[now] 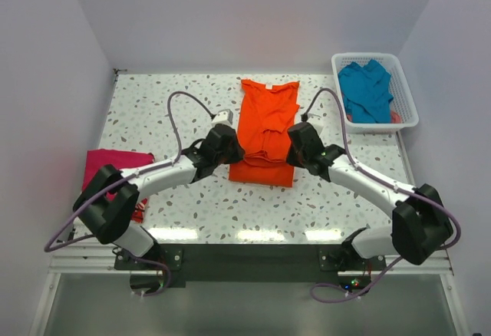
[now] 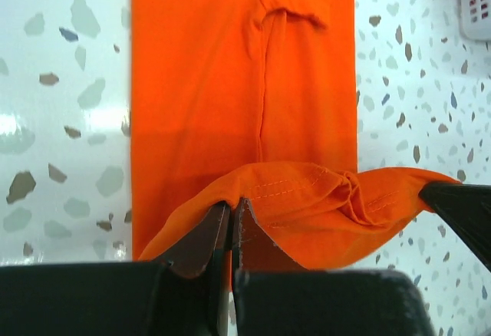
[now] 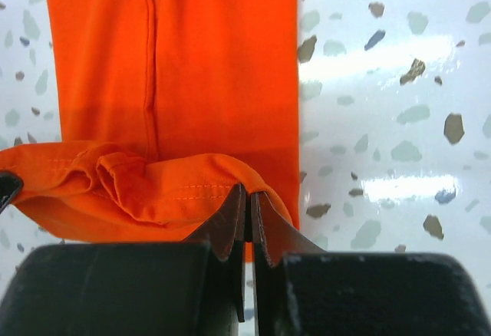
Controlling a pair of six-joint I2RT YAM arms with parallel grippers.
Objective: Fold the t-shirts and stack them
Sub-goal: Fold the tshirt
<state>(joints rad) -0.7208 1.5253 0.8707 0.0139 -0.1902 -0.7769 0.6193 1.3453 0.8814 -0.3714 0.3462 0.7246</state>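
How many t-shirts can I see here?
3: a bright orange cloth t-shirt mid-table, a magenta-pink t-shirt at the left edge, a teal-blue t-shirt in the white plastic basket. More may be hidden beneath it.

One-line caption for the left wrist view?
Left fingers pinch the orange t-shirt's bunched hem over the speckled table.

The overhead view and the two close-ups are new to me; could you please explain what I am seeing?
These are two robot arms bolted to a speckled table. The overhead view looks down from behind them. Each close-up comes from a camera on one wrist, looking along its jaws. The left arm and right arm each have their jaws shut on the near hem of the orange t-shirt, holding it slightly raised. A pink t-shirt lies at the table's left edge, and a teal t-shirt sits in a white basket.
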